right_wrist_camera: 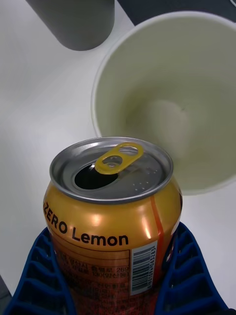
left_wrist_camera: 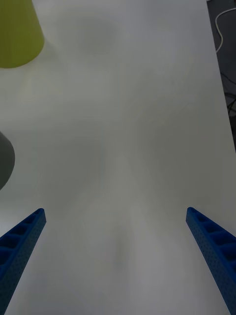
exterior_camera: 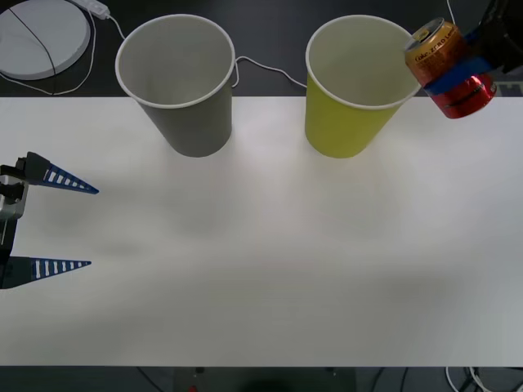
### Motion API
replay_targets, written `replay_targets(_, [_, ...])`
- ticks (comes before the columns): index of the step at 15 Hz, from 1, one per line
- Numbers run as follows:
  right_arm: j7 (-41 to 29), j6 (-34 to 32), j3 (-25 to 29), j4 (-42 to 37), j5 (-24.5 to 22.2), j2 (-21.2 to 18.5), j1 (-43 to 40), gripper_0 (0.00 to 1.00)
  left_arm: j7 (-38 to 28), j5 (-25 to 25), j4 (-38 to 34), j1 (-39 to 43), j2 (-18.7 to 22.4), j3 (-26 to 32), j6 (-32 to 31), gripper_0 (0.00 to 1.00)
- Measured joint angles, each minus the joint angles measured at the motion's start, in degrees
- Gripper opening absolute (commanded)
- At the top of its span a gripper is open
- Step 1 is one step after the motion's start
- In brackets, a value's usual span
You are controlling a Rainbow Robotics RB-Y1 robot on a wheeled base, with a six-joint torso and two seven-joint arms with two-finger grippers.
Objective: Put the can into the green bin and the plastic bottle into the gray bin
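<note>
My right gripper [exterior_camera: 459, 75] is shut on the orange-red can [exterior_camera: 449, 67], held in the air just right of the green bin's [exterior_camera: 347, 122] rim and tilted. From the right wrist view the can [right_wrist_camera: 112, 216] sits between blue fingers [right_wrist_camera: 189, 275], its open top next to the green bin's pale inside [right_wrist_camera: 172, 113]. The gray bin [exterior_camera: 192, 118] stands upright to the left of the green one. My left gripper [exterior_camera: 82, 227] hangs open over the table's left side, nothing between its fingers. The plastic bottle is out of view.
The white table [exterior_camera: 261, 269] spreads wide in front of the bins. A round white device [exterior_camera: 37, 41] and white cables [exterior_camera: 265, 69] lie on the dark surface behind the table. The left wrist view catches the green bin [left_wrist_camera: 17, 34] and gray bin [left_wrist_camera: 5, 162] at its edge.
</note>
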State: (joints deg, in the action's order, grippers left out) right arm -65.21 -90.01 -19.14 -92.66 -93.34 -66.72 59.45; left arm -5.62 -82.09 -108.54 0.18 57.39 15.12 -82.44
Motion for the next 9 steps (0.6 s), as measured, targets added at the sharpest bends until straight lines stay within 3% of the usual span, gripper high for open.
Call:
replay_targets(4, [-1.6, 0.0, -5.9, 6.6, -6.0, 5.9, 8.8, 0.00, 0.0, 0.0, 0.0, 0.0, 0.0, 0.0, 0.0, 1.00])
replay_targets(9, [-4.1, 2.3, -8.2, 11.9, -14.5, 12.6, 13.0, 0.00, 0.0, 0.0, 0.0, 0.0, 0.0, 0.0, 0.0, 1.00])
